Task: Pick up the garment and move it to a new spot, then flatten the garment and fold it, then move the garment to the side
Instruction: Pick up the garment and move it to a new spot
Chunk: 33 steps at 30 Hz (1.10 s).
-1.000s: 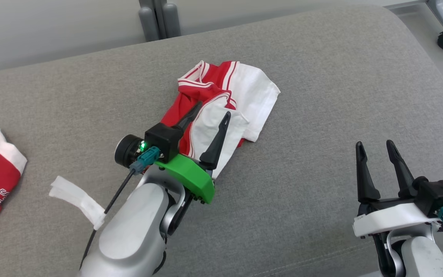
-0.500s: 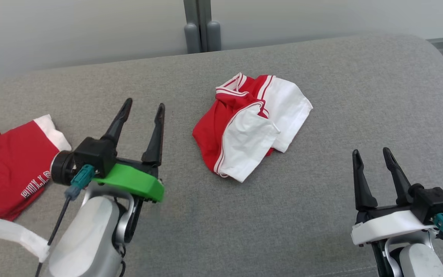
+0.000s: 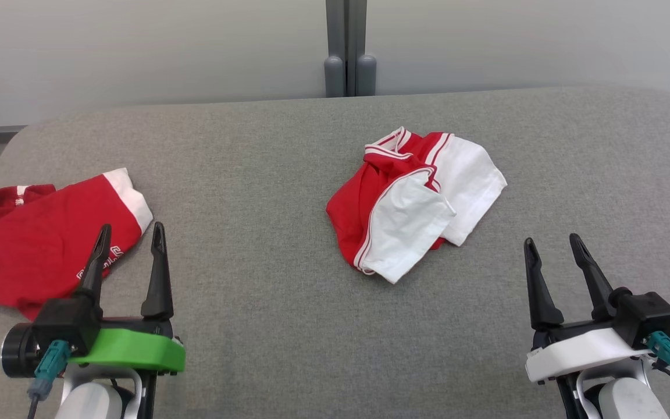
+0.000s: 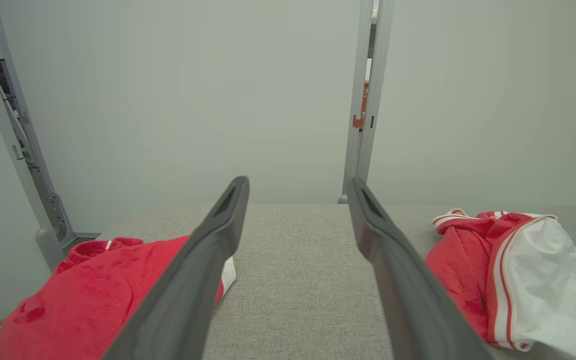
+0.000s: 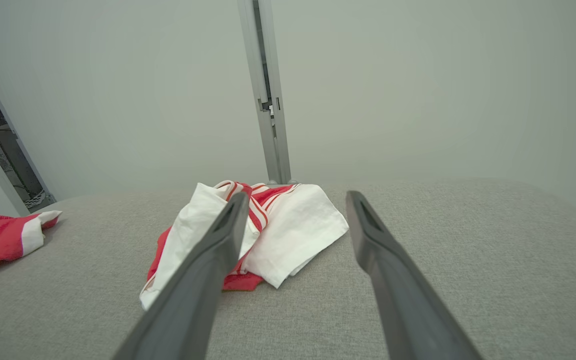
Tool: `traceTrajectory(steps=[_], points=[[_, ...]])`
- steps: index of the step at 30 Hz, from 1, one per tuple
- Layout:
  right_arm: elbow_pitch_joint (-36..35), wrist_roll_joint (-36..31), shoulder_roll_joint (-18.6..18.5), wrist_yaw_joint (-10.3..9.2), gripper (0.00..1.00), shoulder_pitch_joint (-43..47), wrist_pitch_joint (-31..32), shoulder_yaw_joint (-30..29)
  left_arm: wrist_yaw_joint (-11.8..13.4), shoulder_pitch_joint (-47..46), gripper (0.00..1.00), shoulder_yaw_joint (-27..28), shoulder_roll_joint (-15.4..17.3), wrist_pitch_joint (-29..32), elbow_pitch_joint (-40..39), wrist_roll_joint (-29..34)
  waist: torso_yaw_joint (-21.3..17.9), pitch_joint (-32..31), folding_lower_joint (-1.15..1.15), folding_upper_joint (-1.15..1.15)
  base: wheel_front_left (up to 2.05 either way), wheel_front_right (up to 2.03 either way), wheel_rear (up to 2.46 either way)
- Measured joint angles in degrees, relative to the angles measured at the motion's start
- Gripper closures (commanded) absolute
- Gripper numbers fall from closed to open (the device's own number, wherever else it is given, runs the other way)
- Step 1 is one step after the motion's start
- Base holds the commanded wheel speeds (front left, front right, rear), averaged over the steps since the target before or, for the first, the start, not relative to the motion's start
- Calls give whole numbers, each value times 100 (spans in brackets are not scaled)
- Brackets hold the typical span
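Note:
The garment (image 3: 416, 203), crumpled red and white with striped trim, lies loose on the grey padded table (image 3: 282, 174), right of centre. My left gripper (image 3: 131, 230) hovers open and empty at the lower left, well apart from the garment. Its fingertips overlap the edge of a second red garment (image 3: 50, 238). My right gripper (image 3: 551, 240) stands open and empty at the lower right, a short way in front and to the right of the garment. The left wrist view has the garment (image 4: 513, 275) right of the open left gripper (image 4: 298, 182). In the right wrist view the garment (image 5: 293, 225) lies just beyond the open right gripper (image 5: 296, 196).
The second red garment (image 4: 93, 285), with white lettering and a white cuff, lies near the table's left edge. A pale wall with a grey upright post (image 3: 345, 46) stands behind the table. Bare grey cloth lies between the two garments and along the front.
My left gripper has drawn back from over the red and white garment to the lower left, staying open. The head camera has swung too. The garment lies as it was; the right gripper has shifted a little.

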Motion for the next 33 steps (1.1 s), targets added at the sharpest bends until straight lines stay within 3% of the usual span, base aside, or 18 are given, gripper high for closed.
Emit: traceTrajectory(steps=[12,33], points=[[62,-1,0,0,0,127,9,127,-352,975,0,385,-114,-1,-223,214,126,-280,0,0,0,0,0],[-15,-75,0,0,0,422,171,193,-835,1505,0,838,-561,-8,-75,576,107,-539,0,0,0,0,0]])
